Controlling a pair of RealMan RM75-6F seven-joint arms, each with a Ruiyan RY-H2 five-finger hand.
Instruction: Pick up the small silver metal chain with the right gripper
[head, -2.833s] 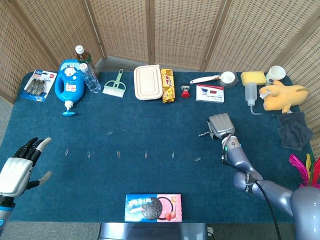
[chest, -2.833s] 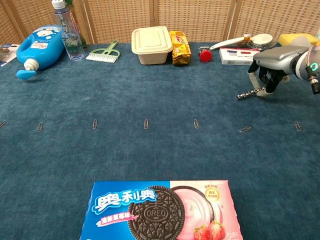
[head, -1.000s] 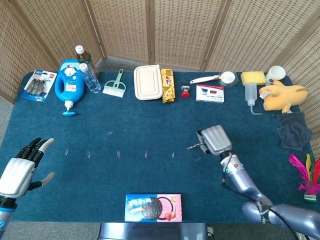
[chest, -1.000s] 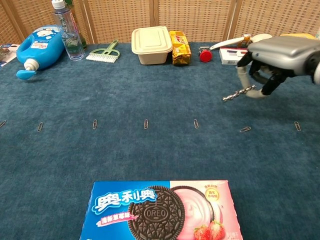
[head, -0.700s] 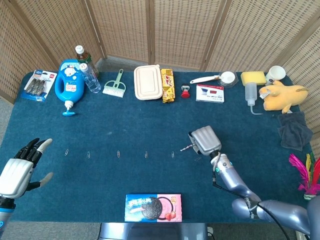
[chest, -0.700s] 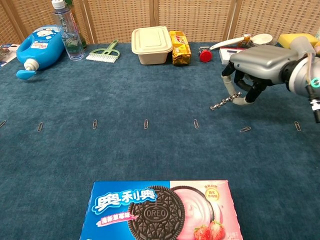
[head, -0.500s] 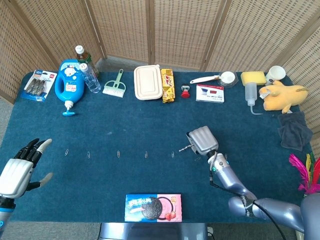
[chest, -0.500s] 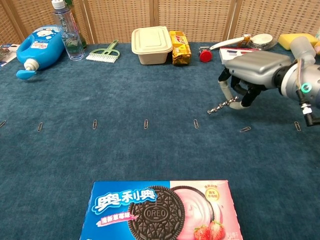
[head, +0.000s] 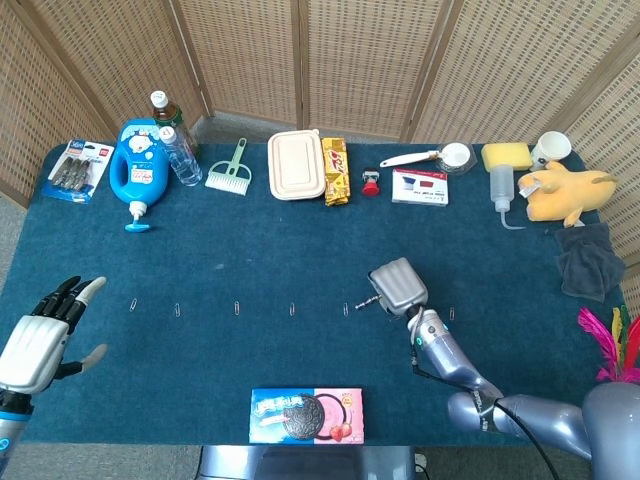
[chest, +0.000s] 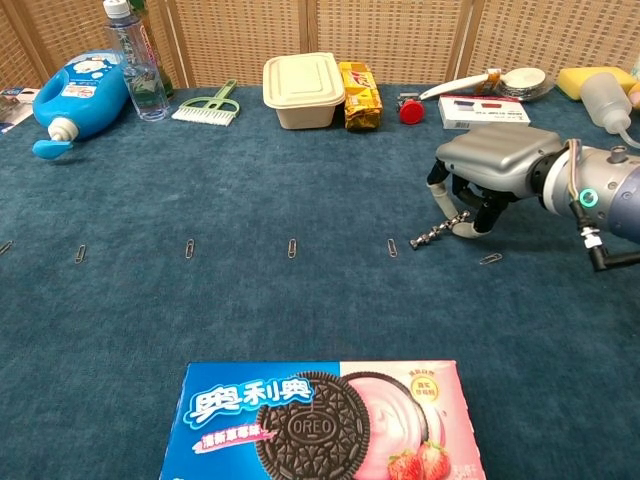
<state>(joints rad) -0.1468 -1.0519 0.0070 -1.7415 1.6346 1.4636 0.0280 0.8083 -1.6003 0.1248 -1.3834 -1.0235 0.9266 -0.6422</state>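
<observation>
The small silver metal chain (chest: 434, 236) is pinched in the right hand (chest: 478, 175), its free end sticking out stiffly to the left and dipping close to the blue table cloth (chest: 300, 180); from where I stand I cannot tell whether the tip touches the cloth or hangs just above it. So the grasp looks done, and the hand is now carrying the chain toward the paperclips. The right hand's fingers (chest: 467, 224) are curled down and closed on the chain's near end, palm facing the cloth. A row of paperclips lies along the table, one paperclip (chest: 490, 259) just beside the hand and another paperclip (chest: 392, 247) near the chain's tip. Far across, the left hand (head: 40, 335) hovers with fingers spread, holding nothing. An Oreo box (chest: 320, 420) sits at the near edge.
</observation>
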